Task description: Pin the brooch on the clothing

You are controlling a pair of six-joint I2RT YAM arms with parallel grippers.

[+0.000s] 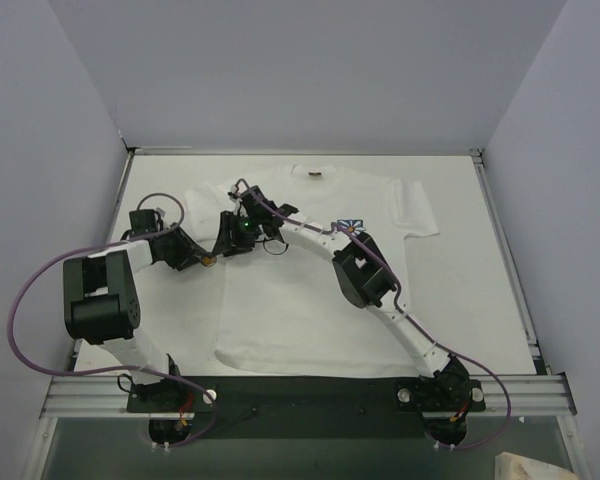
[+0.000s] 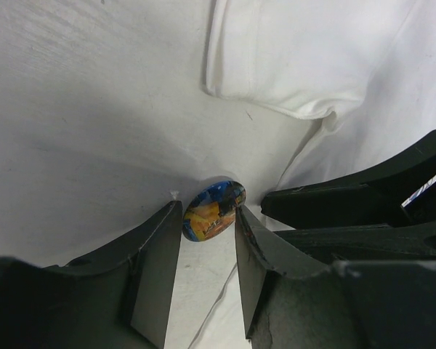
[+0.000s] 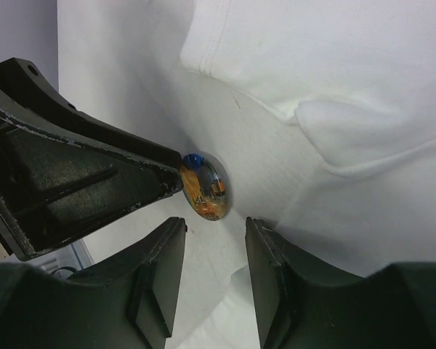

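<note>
well, i count this as mid-task. my left gripper [image 2: 208,211] is open around, and still closing on, the brooch [image 2: 214,211], a small oval disc with a blue and orange face, not yet pinched between the very tips of my fingers. it lies on the bare table just left of the white t-shirt [image 1: 300,300], at the left-centre of the top view, near the sleeve on that side. the back of the brooch does not touch the cloth; its pin is hidden behind the face. so, in my judgement, the fetching and carrying are still to be done, and the pinning itself is not yet done.

my right gripper [image 3: 214,225] is released, its jaws apart with only cloth showing in the gap. the brooch sits just beyond its tips, not between them. i read it as placed to steady the fabric or help with the pin.

room is tight where it matters. my two grippers stand nose to nose around the disc, so any twist of one could knock the other. the folded sleeve hem [image 2: 276,65] makes a raised ridge in the upper right of the left wrist view, near the brooch. flat cloth spreads toward the flower print [image 1: 351,226] at centre right of the top view, and bare table [image 1: 480,290] beyond it. the enclosure walls are well apart from both grippers.
</note>
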